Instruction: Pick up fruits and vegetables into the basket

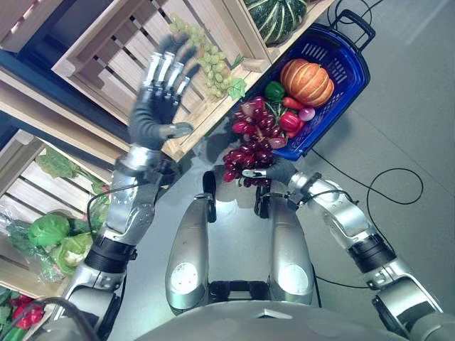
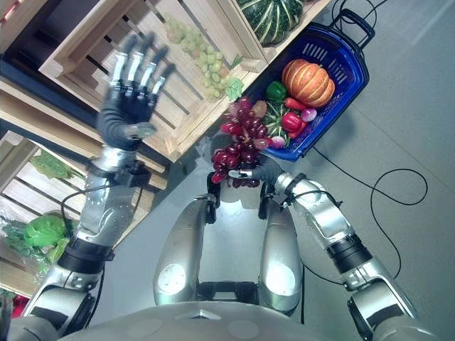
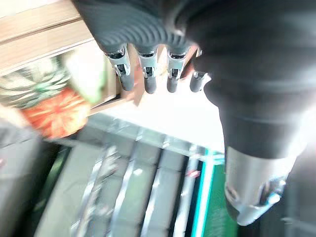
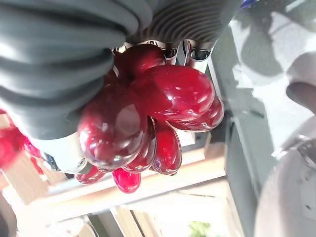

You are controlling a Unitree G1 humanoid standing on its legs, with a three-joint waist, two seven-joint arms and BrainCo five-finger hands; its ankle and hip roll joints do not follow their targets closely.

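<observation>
Nearest, low at the left: round green cabbages (image 1: 48,231) lying in a slatted wooden crate (image 1: 15,165). Just ahead of the robot's lap, right hand (image 1: 274,172) curled around a glossy bunch of dark red grapes (image 1: 250,149), fingers and thumb wrapped round the lower berries as seen from the right wrist view, bunch (image 4: 143,118) pressed against the palm and the rest spilling up toward the basket's near edge. Judged as the carry-and-release step: best done by lifting the bunch clear over the near rim of the blue plastic shopping basket (image 1: 353,67) before loosening the grip, keeping the loose berries from snagging on the rim, and aiming for the free spot beside the produce already inside instead of on top of it. Further out on the left, left hand (image 1: 160,92) raised with fingers spread straight, holding nothing, in front of a pale wooden slatted crate (image 1: 117,60) with a bunch of small green grapes (image 1: 206,60) in it. Inside the basket: a ribbed orange pumpkin (image 1: 307,82), a green bell pepper (image 1: 274,90) and a red pepper (image 1: 289,121). Farthest, at the top, a dark green striped squash (image 1: 276,18).
</observation>
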